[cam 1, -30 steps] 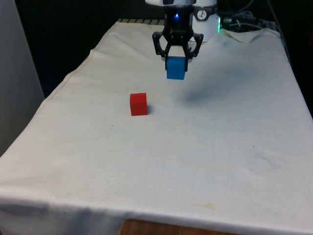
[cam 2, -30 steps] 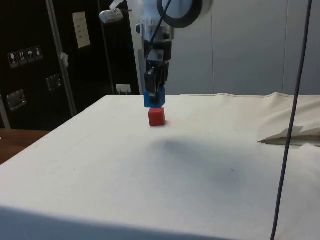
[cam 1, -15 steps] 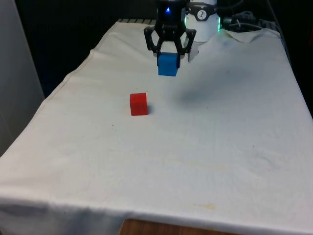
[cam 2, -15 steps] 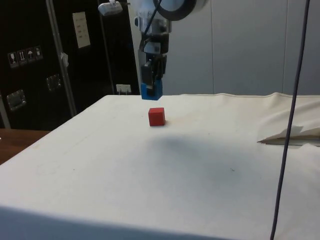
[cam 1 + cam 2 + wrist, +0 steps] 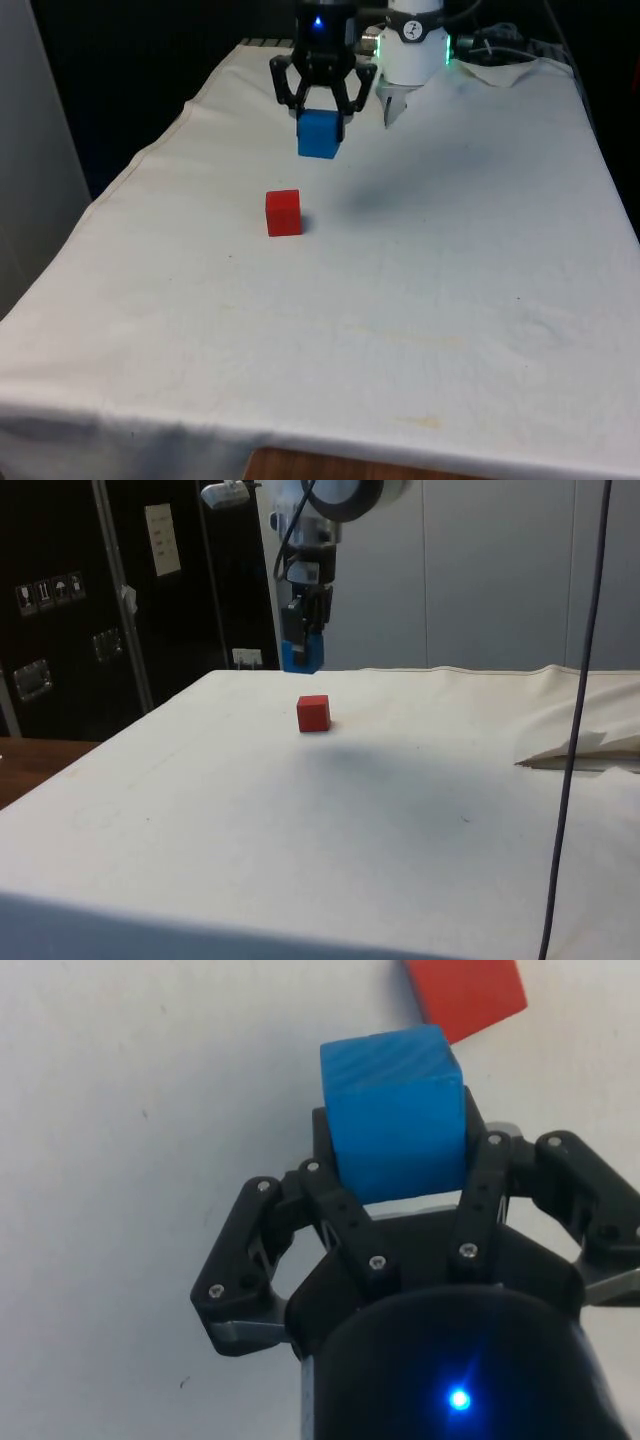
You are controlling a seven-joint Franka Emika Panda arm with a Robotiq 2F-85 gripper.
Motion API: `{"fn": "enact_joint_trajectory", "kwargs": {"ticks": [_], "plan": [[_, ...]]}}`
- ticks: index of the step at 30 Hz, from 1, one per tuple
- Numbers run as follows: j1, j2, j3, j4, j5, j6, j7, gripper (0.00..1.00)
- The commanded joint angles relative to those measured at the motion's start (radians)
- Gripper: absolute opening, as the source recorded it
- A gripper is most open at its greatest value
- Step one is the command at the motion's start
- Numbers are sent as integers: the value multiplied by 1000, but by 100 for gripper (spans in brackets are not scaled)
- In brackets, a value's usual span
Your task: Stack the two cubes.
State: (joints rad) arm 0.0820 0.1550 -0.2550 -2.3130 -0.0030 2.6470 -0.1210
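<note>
Broadly, the tabletop (image 5: 450,300) under its white cloth is seen running from the lower edge of the front view up to the top of the frame, and both cubes are found in its upper left part. Next in size, the tool (image 5: 320,112) is seen at the upper centre-left of the front view, raised clear of the cloth, its fingers (image 5: 487,1175) pressed against opposite sides of the blue cube (image 5: 319,135), which is pinched and carried in the air. In the side view the tool (image 5: 302,652) and the blue cube (image 5: 301,655) are placed in the upper middle of the frame.

Smallest, the red cube (image 5: 283,212) is seen resting on the cloth, below and slightly to the left of the blue cube in the front view; in the side view the red cube (image 5: 313,713) lies lower and a little right of the carried one. The two are apart, not yet aligned. It is judged that the carried cube must be brought over the red cube, then lowered squarely onto it.
</note>
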Motion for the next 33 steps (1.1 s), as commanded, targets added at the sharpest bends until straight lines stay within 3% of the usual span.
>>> {"fn": "enact_joint_trajectory", "kwargs": {"ticks": [1,6,7,8,16,17,18,25,26,27,33], "plan": [[-5,5,4,8,21,-8,-18,0],[-10,26,-9,27,25,-4,-26,0],[-3,25,-18,25,2,0,-6,0],[-11,30,-11,30,27,-3,-28,0],[-15,64,-30,36,60,14,-68,0],[-6,62,-39,34,38,10,-47,0],[-15,68,-34,39,64,14,-72,0],[-16,101,-51,66,67,12,-79,0],[-9,98,-60,62,50,12,-64,0],[-17,106,-53,70,66,12,-78,0],[-17,126,-60,79,66,17,-76,0]]}}
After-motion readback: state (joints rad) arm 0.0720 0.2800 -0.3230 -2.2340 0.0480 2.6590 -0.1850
